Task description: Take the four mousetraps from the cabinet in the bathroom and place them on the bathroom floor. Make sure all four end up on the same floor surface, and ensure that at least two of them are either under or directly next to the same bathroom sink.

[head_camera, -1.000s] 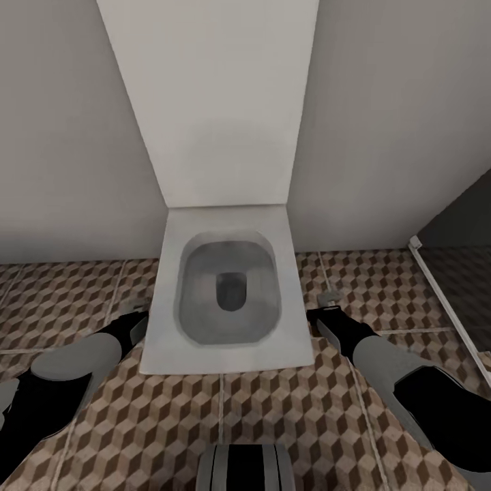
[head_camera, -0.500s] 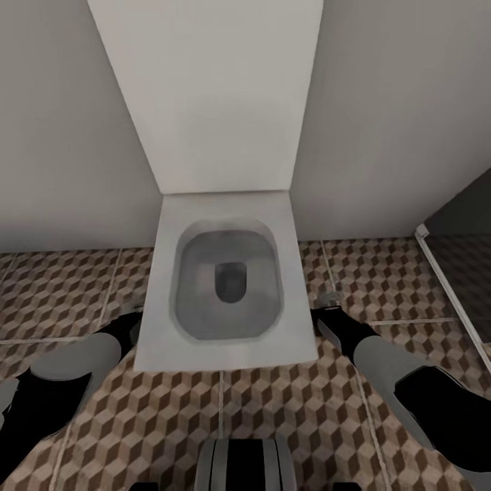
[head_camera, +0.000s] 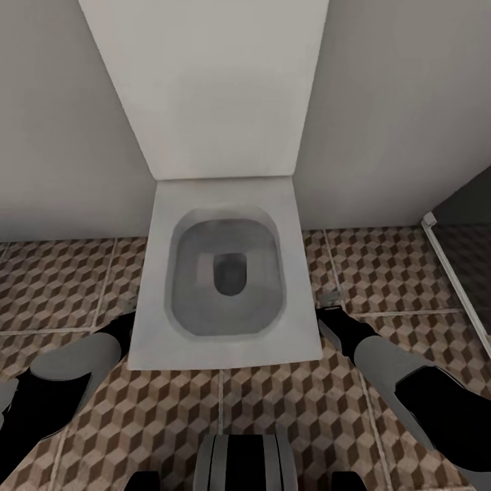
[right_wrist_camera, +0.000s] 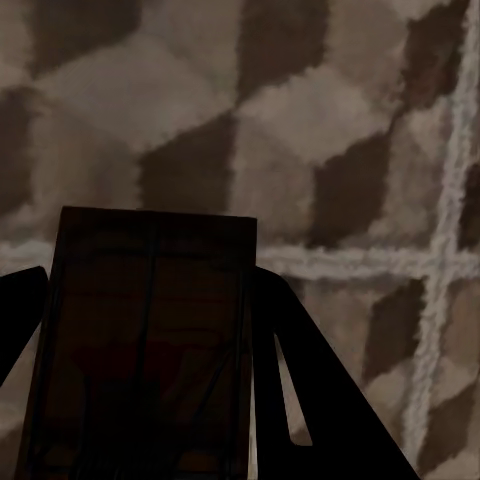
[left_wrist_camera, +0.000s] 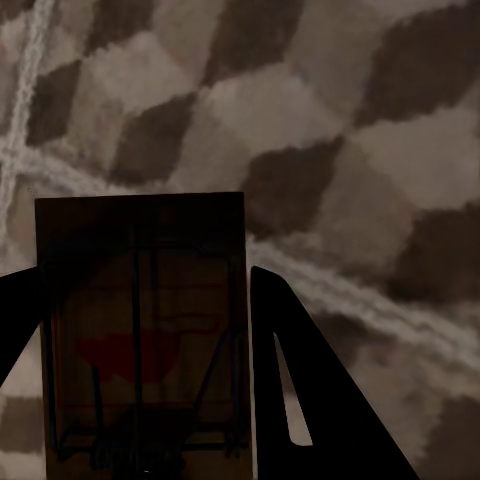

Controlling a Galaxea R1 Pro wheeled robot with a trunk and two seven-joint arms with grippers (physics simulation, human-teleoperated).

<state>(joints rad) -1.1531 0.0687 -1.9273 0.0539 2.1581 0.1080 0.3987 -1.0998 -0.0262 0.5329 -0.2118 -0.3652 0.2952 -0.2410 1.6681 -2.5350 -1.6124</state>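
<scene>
While the robot faces a white toilet (head_camera: 225, 273) against the grey wall, both arms hang low on either side of the bowl over the cube-patterned bathroom floor (head_camera: 382, 266). Its left gripper (left_wrist_camera: 140, 340) is clamped on a mousetrap (left_wrist_camera: 140, 330), the board upright between the dark fingers; its right gripper (right_wrist_camera: 145, 350) pinches a second mousetrap (right_wrist_camera: 150, 340) the same way, above the tiles

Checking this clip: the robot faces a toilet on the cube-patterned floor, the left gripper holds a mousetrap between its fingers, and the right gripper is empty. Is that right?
Not quite. The right gripper is not empty: the right wrist view shows a second mousetrap between its fingers. The rest holds: the toilet stands on the cube-patterned floor, and the left gripper holds a mousetrap.
</scene>
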